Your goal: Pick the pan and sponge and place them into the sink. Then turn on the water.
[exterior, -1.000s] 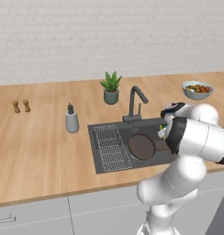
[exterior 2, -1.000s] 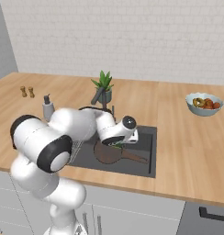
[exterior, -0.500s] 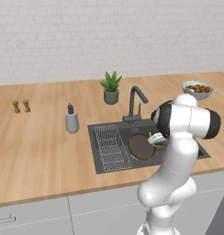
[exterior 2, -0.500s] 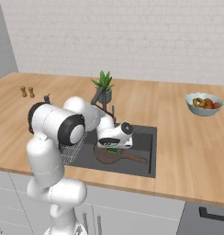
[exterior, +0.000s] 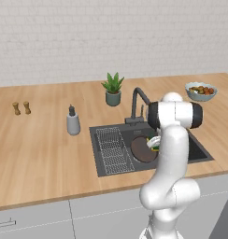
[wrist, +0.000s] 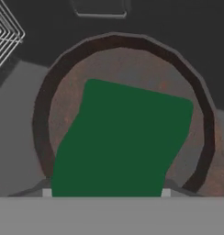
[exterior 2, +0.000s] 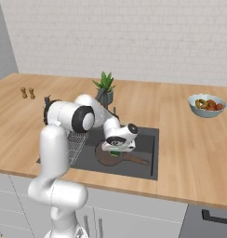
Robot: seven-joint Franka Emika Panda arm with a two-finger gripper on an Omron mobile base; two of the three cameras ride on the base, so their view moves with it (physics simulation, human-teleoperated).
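Green sponge surface sits directly ahead of the tool, above the pan, which already lies in the sink. The tool grips the sponge between its two tips. Over the last second the arm has straightened and carried the sponge from just right of the pan to a position low over the pan. Pan placement is complete. Judged next: release the sponge, then operate the faucet on the counter.
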